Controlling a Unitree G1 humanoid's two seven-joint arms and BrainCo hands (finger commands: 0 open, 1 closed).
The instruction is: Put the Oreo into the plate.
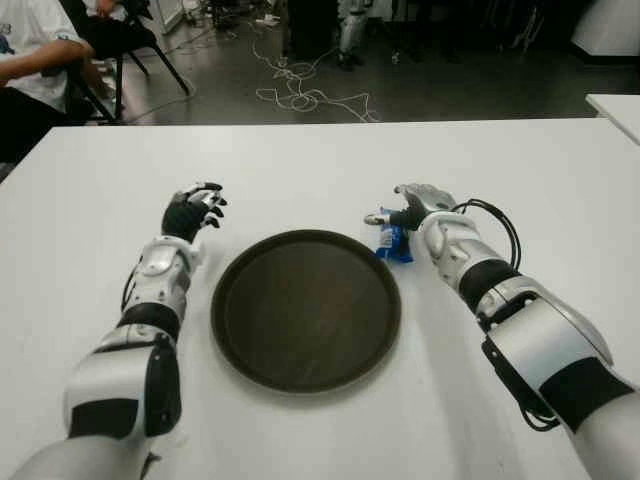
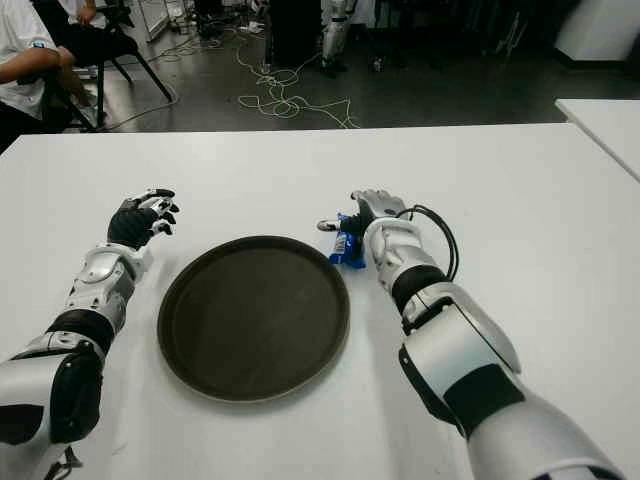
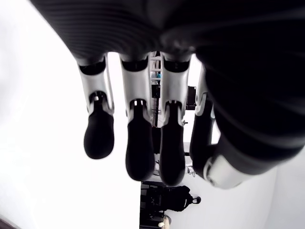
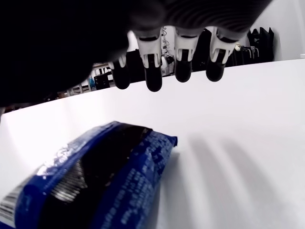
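Note:
A blue Oreo packet (image 1: pixel 393 243) lies on the white table (image 1: pixel 320 170), just past the right rim of the round dark plate (image 1: pixel 306 309). My right hand (image 1: pixel 408 208) hovers directly over the packet with its fingers (image 4: pixel 153 76) extended and spread; the right wrist view shows the packet (image 4: pixel 95 183) below the palm with nothing gripping it. My left hand (image 1: pixel 195 208) shows to the left of the plate, fingers (image 3: pixel 138 152) relaxed and holding nothing.
A second white table's corner (image 1: pixel 618 108) shows at the far right. Beyond the table's far edge are cables on the floor (image 1: pixel 300 95) and a seated person (image 1: pixel 35 60) at the back left.

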